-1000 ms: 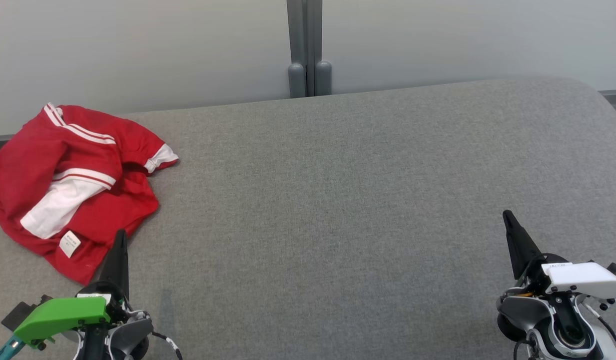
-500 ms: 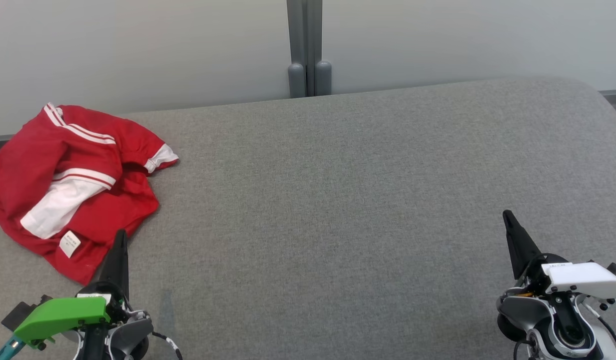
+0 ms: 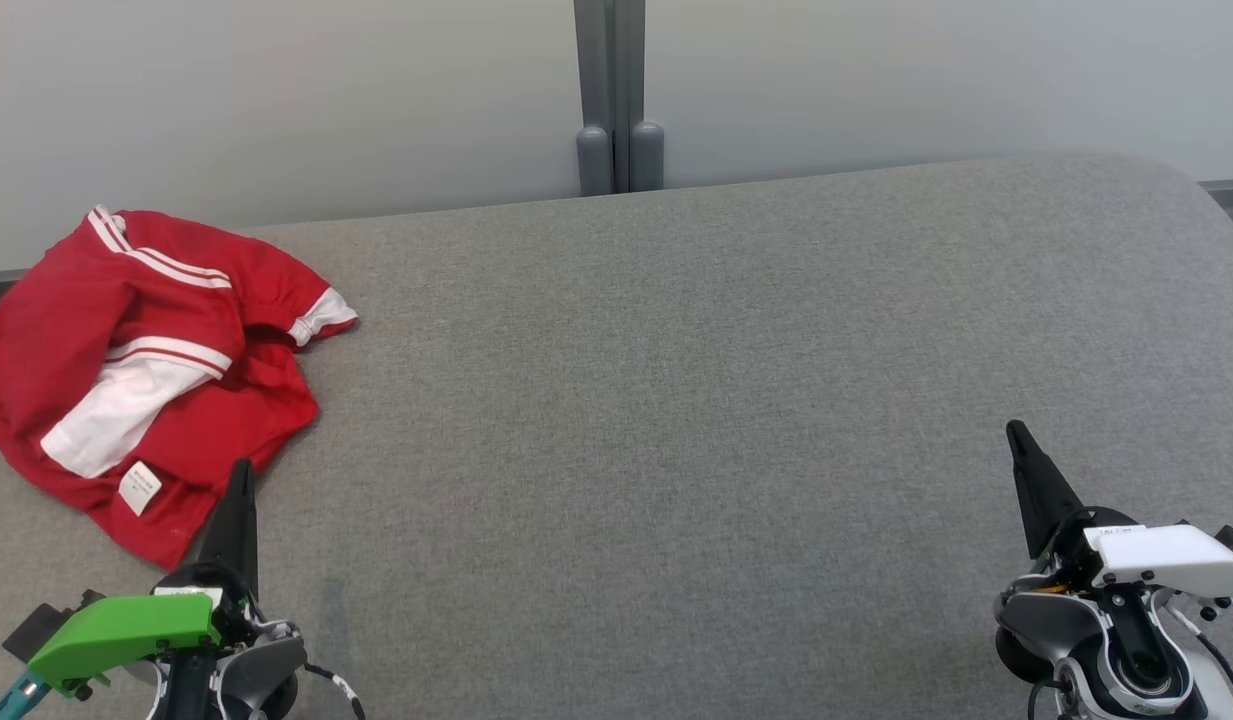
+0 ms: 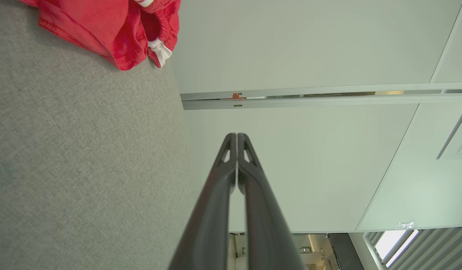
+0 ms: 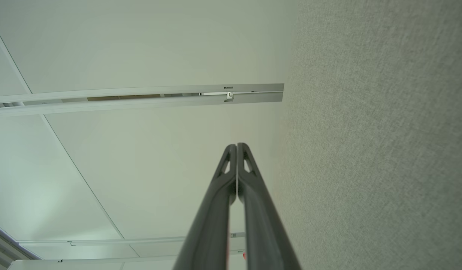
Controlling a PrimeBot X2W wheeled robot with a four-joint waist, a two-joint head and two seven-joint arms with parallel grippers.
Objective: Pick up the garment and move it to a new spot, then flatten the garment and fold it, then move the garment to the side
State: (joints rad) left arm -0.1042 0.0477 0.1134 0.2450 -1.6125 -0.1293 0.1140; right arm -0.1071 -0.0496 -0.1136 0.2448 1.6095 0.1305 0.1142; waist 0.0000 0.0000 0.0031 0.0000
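The garment (image 3: 146, 370) is a crumpled red piece with white stripes and a white panel, lying at the left end of the grey table (image 3: 676, 400); its red hem (image 4: 114, 33) shows at the top left of the left wrist view. My left gripper (image 3: 241, 470) stands shut just beside the garment's near edge, tips over its hem, holding nothing. In the left wrist view its fingertips (image 4: 237, 135) are pressed together. At the lower right my right gripper (image 3: 1016, 430) is shut and empty, far from the garment; its tips (image 5: 236, 145) meet in the right wrist view.
A pale partition wall (image 3: 276, 100) with a grey post (image 3: 616, 100) runs behind the table's far edge. The grey fabric surface stretches wide between the two grippers and curves off at the far right corner (image 3: 1176, 180).
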